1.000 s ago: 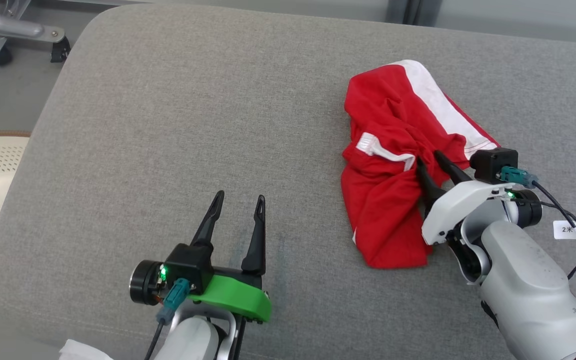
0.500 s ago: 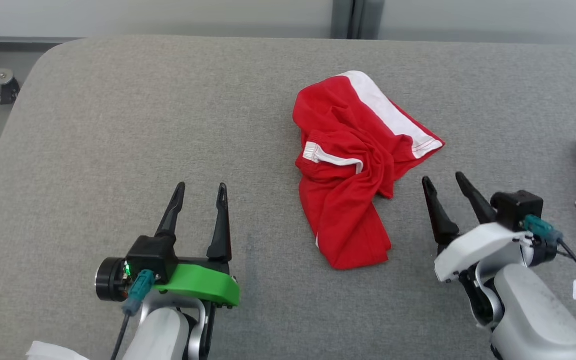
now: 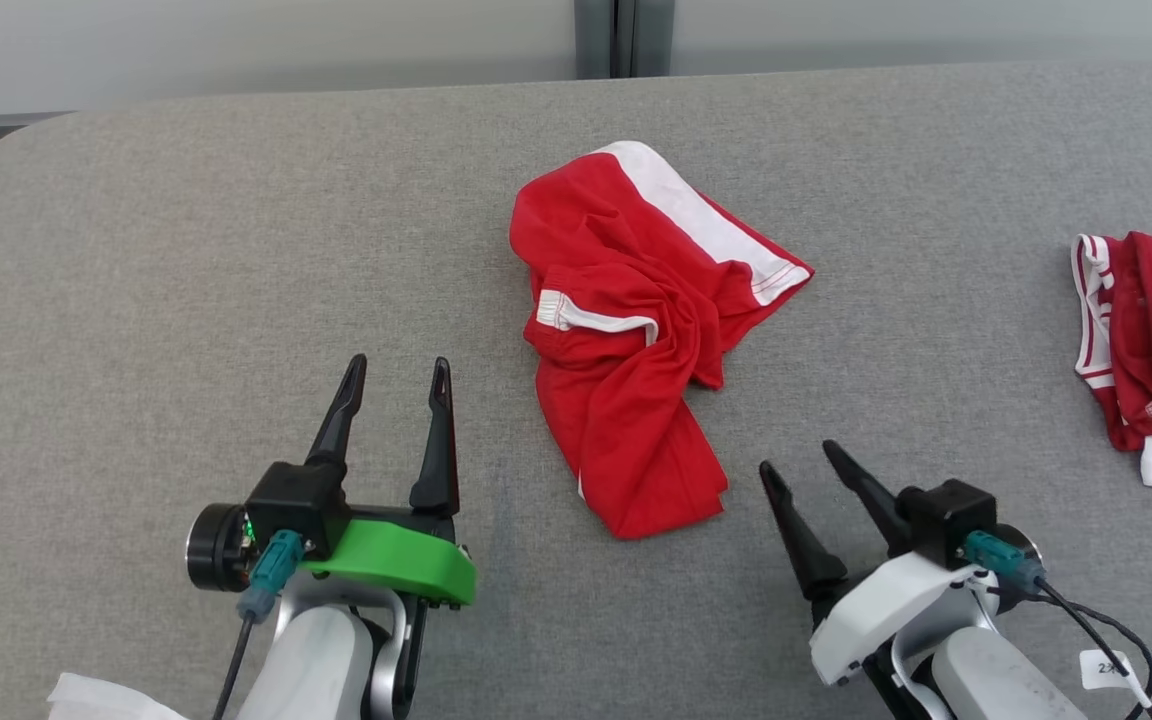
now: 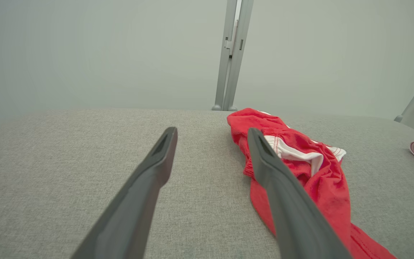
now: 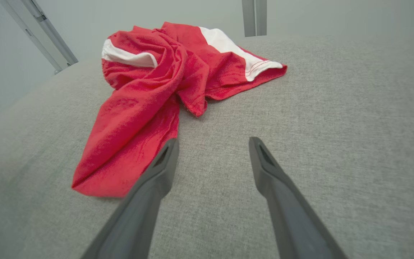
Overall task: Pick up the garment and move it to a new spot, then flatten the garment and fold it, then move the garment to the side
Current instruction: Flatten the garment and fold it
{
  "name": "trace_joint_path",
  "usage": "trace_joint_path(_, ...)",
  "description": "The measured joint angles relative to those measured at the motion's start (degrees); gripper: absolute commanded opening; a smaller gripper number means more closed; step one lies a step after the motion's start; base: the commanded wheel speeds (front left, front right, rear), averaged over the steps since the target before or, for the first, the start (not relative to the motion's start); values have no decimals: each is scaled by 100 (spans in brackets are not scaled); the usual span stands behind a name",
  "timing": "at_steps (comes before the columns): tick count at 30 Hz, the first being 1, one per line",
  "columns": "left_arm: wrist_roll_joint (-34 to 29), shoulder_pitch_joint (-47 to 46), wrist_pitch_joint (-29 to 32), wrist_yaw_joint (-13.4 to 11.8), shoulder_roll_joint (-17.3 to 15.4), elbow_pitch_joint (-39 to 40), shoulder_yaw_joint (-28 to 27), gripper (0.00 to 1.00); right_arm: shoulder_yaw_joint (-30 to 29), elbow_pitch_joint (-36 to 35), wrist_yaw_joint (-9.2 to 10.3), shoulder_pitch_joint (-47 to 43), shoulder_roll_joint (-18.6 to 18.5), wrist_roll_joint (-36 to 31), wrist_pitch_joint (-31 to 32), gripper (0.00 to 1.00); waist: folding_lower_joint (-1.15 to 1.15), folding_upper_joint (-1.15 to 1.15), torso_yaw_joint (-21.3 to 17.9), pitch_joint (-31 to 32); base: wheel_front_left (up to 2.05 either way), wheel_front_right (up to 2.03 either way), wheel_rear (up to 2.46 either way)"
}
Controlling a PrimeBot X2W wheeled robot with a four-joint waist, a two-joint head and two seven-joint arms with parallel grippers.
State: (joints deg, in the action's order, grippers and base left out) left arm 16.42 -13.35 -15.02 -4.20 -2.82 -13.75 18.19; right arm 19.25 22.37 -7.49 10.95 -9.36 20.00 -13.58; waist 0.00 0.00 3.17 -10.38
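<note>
A crumpled red garment with white bands (image 3: 636,340) lies in a heap near the middle of the grey padded surface (image 3: 186,280). It also appears to the right of the left fingers in the left wrist view (image 4: 300,169) and ahead-left in the right wrist view (image 5: 164,93). My left gripper (image 3: 398,362) stands open at the lower left, well apart from the cloth. My right gripper (image 3: 796,458) is open at the lower right, just off the garment's near end, with nothing between its fingers.
A second red and white garment (image 3: 1146,350) lies at the right edge of the surface. A white scrap (image 3: 106,695) shows at the bottom left. A grey post (image 3: 622,38) stands behind the far edge. Bare grey surface stretches left of the heap.
My right gripper has let go of the red garment and drawn back toward me, fingers now apart. The head camera turned right, bringing the second garment into view. The left gripper stayed open but shifted and turned slightly.
</note>
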Motion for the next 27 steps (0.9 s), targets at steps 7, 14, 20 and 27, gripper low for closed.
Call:
trace_joint_path(7, 68, 5, -1, 1, 0, -32, 190, 100, 886, -103, 0, -16, -399, 107, 256, 100, 0, 0, 193, 1, 0, 0, 0)
trace_joint_path(14, 112, 45, -1, -32, 0, -44, 247, 100, 1511, -66, 0, 77, -751, -7, 400, 100, 0, 0, 465, 20, 0, 0, 0)
trace_joint_path(20, 145, 62, -1, -43, 0, -30, 298, 100, 1548, 134, 0, 291, -840, -364, 356, 100, 0, 0, 633, 20, 0, 0, 0)
trace_joint_path(27, 165, 66, -1, -85, 0, -13, 337, 100, 1726, 341, 0, 468, -809, -399, 416, 0, 0, 0, 734, -30, 0, 0, 0)
